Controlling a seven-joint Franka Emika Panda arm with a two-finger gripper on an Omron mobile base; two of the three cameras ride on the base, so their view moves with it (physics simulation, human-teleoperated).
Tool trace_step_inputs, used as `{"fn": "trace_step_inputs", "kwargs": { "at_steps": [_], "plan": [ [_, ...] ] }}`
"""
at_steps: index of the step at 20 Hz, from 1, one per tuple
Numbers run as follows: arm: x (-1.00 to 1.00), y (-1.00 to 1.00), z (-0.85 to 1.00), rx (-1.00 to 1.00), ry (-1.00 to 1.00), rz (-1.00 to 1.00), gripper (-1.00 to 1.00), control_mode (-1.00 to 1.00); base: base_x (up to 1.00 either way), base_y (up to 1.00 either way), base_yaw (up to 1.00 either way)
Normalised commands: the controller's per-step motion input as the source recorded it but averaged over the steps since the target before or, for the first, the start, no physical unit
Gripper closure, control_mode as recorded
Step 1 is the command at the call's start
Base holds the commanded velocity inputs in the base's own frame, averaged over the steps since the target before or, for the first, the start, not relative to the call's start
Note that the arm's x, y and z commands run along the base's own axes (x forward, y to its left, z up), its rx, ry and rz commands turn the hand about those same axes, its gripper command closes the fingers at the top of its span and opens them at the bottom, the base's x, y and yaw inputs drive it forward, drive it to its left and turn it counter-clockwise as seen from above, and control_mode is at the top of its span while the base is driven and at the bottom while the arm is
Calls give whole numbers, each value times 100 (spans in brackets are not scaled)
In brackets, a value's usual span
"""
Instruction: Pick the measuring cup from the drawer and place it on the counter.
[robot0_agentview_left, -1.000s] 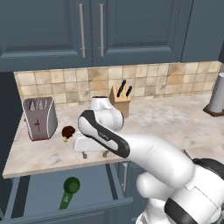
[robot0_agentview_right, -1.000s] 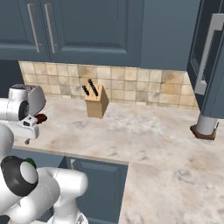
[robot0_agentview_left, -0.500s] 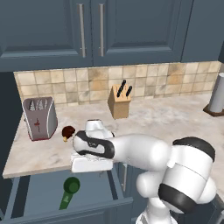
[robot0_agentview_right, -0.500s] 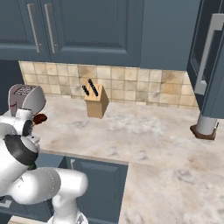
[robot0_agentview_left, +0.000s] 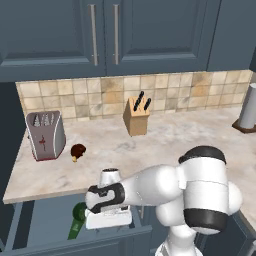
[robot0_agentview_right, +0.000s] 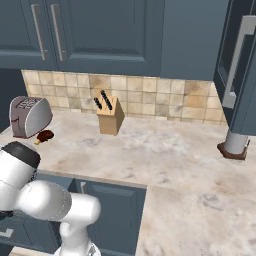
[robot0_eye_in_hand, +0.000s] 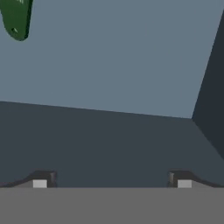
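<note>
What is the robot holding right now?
Nothing. The end effector is open over the drawer floor, with only the drawer's front wall showing between its fingertips; the green measuring cup lies apart, untouched.

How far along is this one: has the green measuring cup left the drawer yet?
Not yet. Done: the dark blue-grey drawer is open. In hand: the gripper is down inside it, fingertips apart, the small green plastic measuring cup ungrasped beside it. Left: grasp, lift, and place it on the beige marble counter.
</note>
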Motion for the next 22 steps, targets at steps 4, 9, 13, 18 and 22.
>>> {"fn": "trace_step_inputs", "kwargs": {
  "at_steps": [4,9,13,18,22],
  "plan": [
    [-66,0,-87,0,0,0,-100,-100,0,0,0],
    [-96,-4,-54,0,0,0,-100,-100,0,0,0],
    [-100,-10,1,0,0,0,-100,-100,0,0,0],
    [-37,24,84,0,1,0,-100,-100,0,0,0],
    [21,52,100,0,7,0,-100,-100,0,0,0]
  ]
}}
